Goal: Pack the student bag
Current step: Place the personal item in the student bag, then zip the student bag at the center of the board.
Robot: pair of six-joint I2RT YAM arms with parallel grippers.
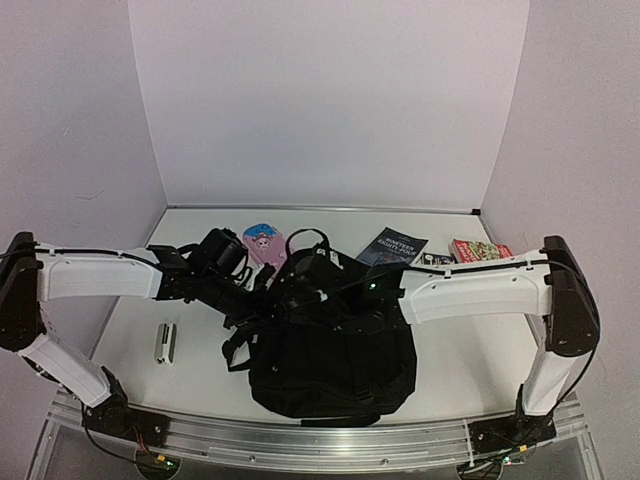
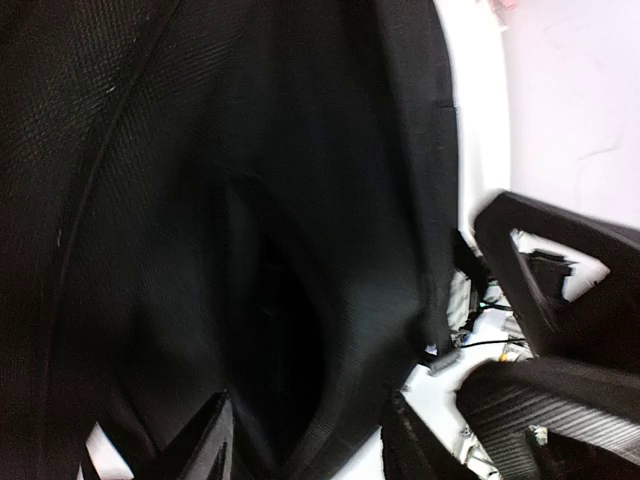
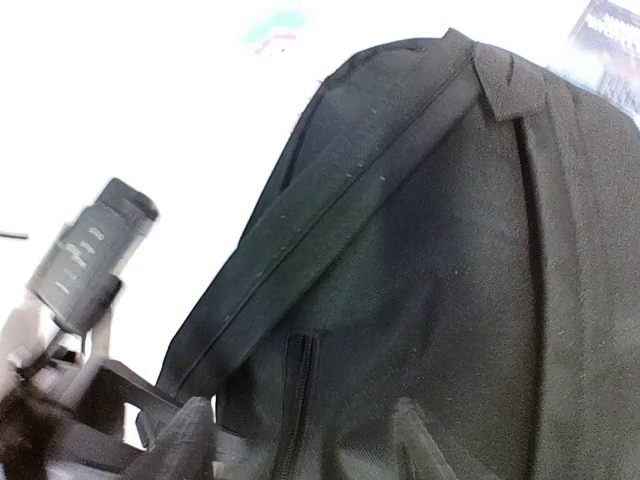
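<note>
Your left jaws stand apart, gripping nothing, with the large black soft fabric backpack close in front of them. Your right jaws are parted too, just over its top. Beyond them lies a dark paperback book, its white title too small to read.

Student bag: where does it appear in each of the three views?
Top external: the student bag lies low at centre.
Left wrist: it fills the left and centre.
Right wrist: it fills the centre and right.
Landmark: the dark book behind the bag from above, in the top right corner of the right wrist view.
</note>
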